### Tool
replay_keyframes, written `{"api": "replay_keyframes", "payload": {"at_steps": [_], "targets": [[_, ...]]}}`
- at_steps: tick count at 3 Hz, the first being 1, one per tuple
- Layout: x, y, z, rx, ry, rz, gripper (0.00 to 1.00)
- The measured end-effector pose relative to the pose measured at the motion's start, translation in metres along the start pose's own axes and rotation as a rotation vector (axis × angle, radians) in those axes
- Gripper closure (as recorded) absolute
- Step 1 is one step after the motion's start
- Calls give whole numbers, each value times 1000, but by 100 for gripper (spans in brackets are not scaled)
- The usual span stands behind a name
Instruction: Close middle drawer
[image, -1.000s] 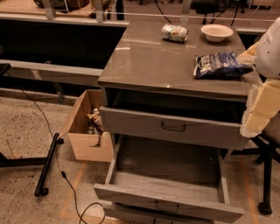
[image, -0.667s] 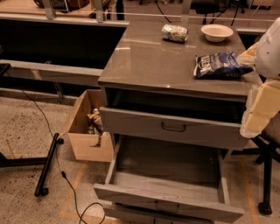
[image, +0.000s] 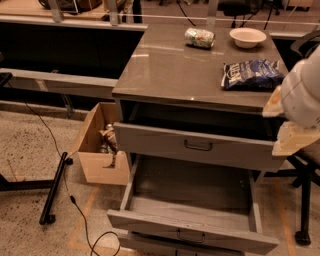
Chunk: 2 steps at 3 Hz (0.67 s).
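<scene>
The middle drawer (image: 150, 226) is pulled far out from the grey cabinet. Its low face panel carries a small dark bar handle (image: 190, 236), and its plain grey interior is empty. Above it, the taller-faced top drawer (image: 160, 141) stands slightly open. My gripper (image: 292, 139) is the cream-coloured end of the white arm (image: 302, 95) at the right edge. It hangs beside the top drawer's right end, above and to the right of the middle drawer and apart from it.
On the cabinet top (image: 170, 70) lie a blue chip bag (image: 252, 74), a can on its side (image: 199, 37) and a white bowl (image: 247, 36). An open cardboard box (image: 97, 160) stands left of the cabinet. A cable and a black bar (image: 54, 187) lie on the floor.
The arm and gripper have moved down a little at the right edge. The drawers and the things on top have not moved.
</scene>
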<state>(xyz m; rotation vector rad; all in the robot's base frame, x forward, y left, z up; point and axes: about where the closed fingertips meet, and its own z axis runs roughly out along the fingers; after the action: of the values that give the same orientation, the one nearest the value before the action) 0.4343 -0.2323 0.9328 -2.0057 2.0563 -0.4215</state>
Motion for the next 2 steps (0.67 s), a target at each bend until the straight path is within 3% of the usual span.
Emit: {"api": "replay_keyframes", "payload": {"at_steps": [1, 2], "targets": [[29, 4, 89, -10, 99, -133, 69], [58, 6, 173, -88, 119, -184, 92]]}}
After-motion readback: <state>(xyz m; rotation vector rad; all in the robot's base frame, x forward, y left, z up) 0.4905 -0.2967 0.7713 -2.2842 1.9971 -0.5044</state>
